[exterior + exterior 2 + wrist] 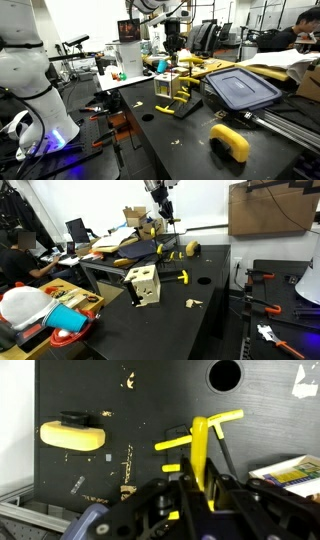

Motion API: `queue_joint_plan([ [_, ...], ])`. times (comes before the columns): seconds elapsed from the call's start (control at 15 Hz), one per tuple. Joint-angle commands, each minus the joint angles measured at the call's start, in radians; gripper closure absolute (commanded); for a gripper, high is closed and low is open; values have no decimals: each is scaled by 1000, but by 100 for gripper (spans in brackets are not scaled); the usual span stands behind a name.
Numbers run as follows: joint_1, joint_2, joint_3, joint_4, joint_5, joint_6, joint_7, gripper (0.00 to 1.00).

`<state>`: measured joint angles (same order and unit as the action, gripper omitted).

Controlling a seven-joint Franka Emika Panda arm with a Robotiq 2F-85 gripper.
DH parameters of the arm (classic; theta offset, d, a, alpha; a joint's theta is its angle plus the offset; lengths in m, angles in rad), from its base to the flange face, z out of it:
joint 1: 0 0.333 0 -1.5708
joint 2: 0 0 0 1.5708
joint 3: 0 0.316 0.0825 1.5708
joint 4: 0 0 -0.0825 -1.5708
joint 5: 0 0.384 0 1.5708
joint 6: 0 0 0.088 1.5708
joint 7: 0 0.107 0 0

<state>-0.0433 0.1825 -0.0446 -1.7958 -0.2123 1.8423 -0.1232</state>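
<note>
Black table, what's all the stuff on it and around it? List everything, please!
table: one, black, under everything.
hex keys: several, with yellow T-handles, most in a black stand on the table under the jaws.
chunky tool: one, yellow, near the table's edge.
lid: one, dark blue, beside the hex keys.
wooden block: one, pale with holes, on the table.
cardboard boxes: at least two, brown, beyond the table.
person: one, dark top, at a side desk.
robot arm: one, white and black, above the table; jaws shut on one of the hex keys.
</note>
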Motion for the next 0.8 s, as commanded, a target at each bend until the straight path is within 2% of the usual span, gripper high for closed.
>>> queue_joint_plan([
  [0.0,-2,8,12,55,55,-94,-42,96],
  [0.27,-6,24,17,94,117,-103,-77,96],
  [0.73,1,98,15,194,96,-85,-42,96],
])
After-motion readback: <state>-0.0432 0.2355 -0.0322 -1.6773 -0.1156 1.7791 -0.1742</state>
